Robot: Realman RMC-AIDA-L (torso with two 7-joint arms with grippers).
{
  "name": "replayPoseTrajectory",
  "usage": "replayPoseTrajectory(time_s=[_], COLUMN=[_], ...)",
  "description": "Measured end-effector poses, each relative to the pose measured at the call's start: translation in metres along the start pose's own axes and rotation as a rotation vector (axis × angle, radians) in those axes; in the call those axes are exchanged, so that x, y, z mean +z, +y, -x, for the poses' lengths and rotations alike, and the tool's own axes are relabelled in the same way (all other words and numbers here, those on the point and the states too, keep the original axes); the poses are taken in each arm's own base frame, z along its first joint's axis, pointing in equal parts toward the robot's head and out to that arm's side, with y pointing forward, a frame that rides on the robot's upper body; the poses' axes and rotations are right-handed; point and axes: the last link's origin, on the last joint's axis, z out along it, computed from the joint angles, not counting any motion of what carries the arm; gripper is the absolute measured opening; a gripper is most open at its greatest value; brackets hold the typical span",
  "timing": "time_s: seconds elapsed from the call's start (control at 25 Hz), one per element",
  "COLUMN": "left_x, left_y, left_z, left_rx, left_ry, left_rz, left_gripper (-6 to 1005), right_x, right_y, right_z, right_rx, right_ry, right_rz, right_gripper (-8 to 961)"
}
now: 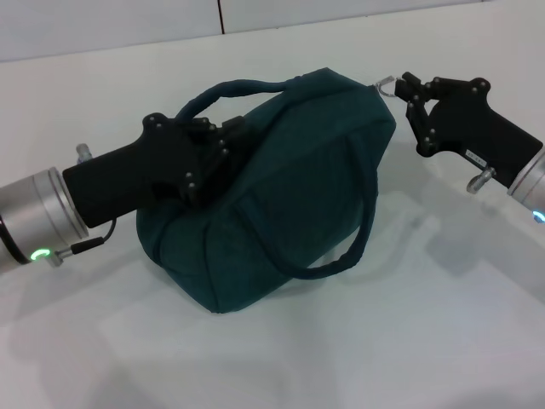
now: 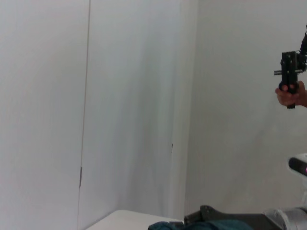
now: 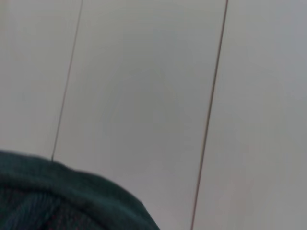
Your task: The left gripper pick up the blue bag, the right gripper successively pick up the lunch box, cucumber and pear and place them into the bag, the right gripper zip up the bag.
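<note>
The blue bag (image 1: 289,196) lies bulging on the white table (image 1: 443,341), with its top seam closed and one handle (image 1: 358,230) hanging down its front. My left gripper (image 1: 223,146) is shut on the bag's fabric at its left top end. My right gripper (image 1: 405,85) is at the bag's right top end, shut on the metal zipper pull (image 1: 383,83). A strip of the bag shows in the left wrist view (image 2: 211,225) and in the right wrist view (image 3: 57,201). The lunch box, cucumber and pear are out of view.
A pale panelled wall (image 1: 255,17) stands behind the table. In the left wrist view a person's hand (image 2: 290,93) holds a black device far off by the wall.
</note>
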Motion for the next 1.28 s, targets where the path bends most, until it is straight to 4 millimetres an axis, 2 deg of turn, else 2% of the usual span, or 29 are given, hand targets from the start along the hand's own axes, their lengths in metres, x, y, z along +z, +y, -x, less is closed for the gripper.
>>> replayPoseTrajectory(time_s=[0.6, 0.84, 1.12, 1.2, 1.28], left_x=[0.005, 0.006, -0.008, -0.012, -0.016], left_y=[-0.002, 0.0, -0.001, -0.001, 0.0], left_z=[-0.005, -0.001, 0.001, 0.003, 0.005], left_rx=[-0.012, -0.019, -0.069, -0.08, -0.078], left_ry=[0.016, 0.012, 0.078, 0.099, 0.113], left_rz=[0.007, 0.004, -0.07, -0.096, -0.118], left_gripper=[36, 36, 67, 158, 249], right_x=[-0.008, -0.006, -0.006, -0.004, -0.003], right_y=[0.0, 0.004, 0.005, 0.004, 0.004], right_z=[-0.016, -0.014, -0.003, -0.002, -0.001], right_rx=[0.033, 0.064, 0.149, 0.16, 0.162], right_ry=[0.083, 0.065, 0.005, 0.001, 0.0], right_rz=[-0.014, 0.001, 0.047, 0.042, 0.041], right_gripper=[43, 55, 68, 72, 149])
